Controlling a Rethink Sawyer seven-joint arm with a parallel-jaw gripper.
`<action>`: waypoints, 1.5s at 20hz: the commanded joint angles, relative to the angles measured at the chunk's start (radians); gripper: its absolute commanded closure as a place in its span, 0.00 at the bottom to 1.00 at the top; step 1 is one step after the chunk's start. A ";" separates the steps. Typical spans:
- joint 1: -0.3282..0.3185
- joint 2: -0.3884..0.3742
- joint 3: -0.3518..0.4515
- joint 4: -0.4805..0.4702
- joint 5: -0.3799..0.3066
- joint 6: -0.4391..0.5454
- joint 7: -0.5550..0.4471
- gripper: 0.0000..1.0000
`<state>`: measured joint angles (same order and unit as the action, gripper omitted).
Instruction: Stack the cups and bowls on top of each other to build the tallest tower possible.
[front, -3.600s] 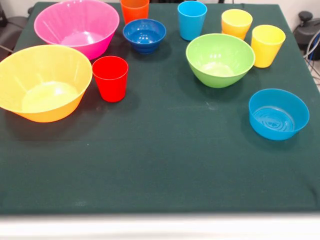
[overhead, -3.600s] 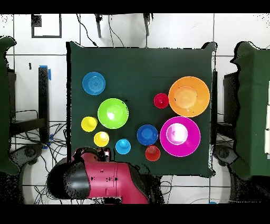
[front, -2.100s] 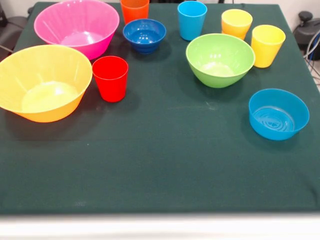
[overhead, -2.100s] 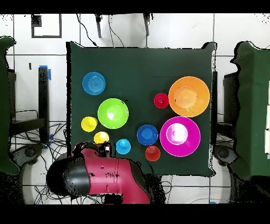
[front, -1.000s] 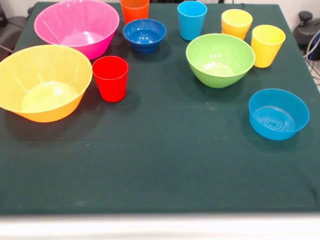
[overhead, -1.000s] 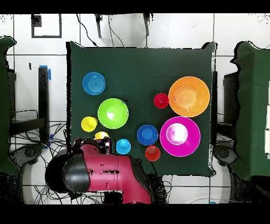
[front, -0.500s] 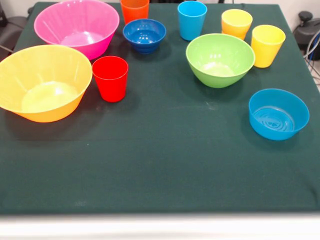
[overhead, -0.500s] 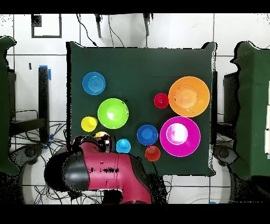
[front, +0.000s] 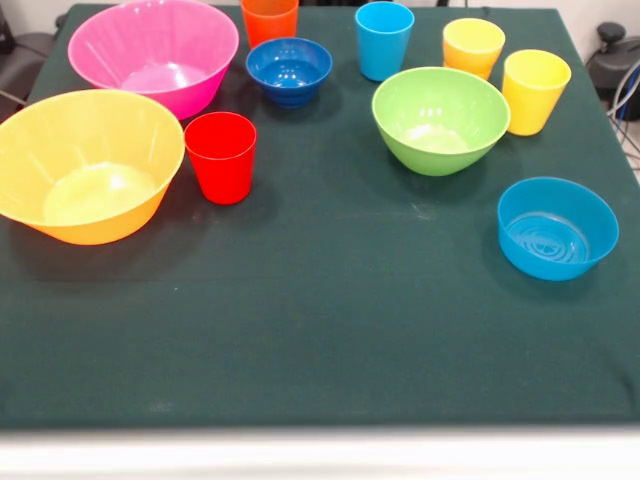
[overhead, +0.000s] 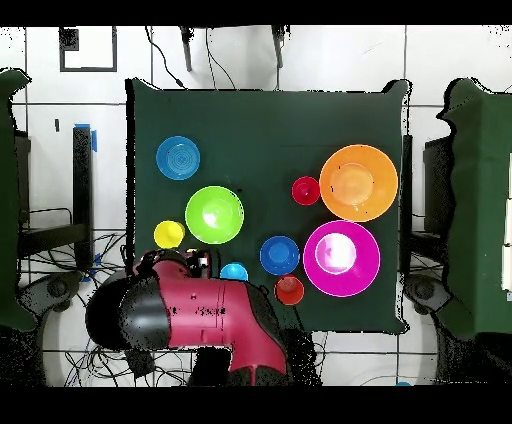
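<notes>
arm (overhead: 190, 310) over table edge | hand empty, open or closed cannot tell | cups (front: 222, 156), bowls (front: 440, 118) unstacked

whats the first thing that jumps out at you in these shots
The two big bowls at the front view's left: the pink bowl at the back, the yellow-orange bowl nearer, all on a dark green table. Nothing is stacked yet. In the overhead view the red arm reaches over the bottom edge, hiding one yellow cup.
</notes>
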<state>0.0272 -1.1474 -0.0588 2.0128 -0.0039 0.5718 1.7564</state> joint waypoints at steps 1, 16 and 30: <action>-0.008 0.126 0.017 -0.093 -0.039 0.053 0.142 0.00; -0.060 0.305 0.081 -0.231 0.010 -0.007 0.100 0.00; -0.031 0.518 0.041 -0.443 -0.007 -0.007 0.136 0.00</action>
<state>-0.0306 -0.7614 -0.0511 1.7182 0.0083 0.5491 1.7566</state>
